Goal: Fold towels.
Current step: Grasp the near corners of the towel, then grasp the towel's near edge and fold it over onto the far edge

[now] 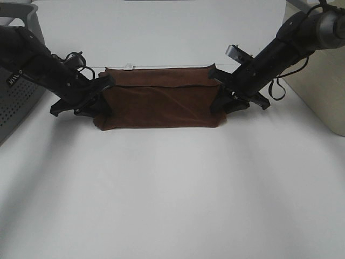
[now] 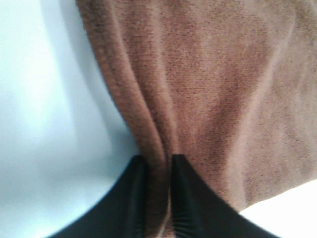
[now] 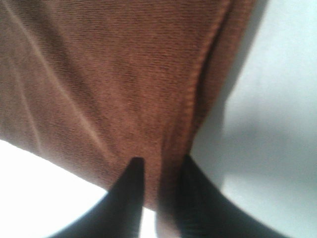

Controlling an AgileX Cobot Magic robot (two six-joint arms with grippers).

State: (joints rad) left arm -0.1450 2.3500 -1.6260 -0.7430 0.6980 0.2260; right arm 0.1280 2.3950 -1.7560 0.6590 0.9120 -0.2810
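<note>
The left fingers (image 2: pixel 126 208) pinch the left edge of the towel (image 1: pixel 159 102), which lies across the middle of the desk (image 1: pixel 172 194), and the right fingers (image 3: pixel 198 213) pinch its right edge. One lengthwise fold seems nearly done; shorter folds are probably left. How many layers each pinch holds, I cannot see.

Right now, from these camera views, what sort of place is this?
Probably a robot test bench, not a home: a white table, a grey perforated basket at the left, and black robot arms, left and right, pinching one reddish-brown towel.
</note>
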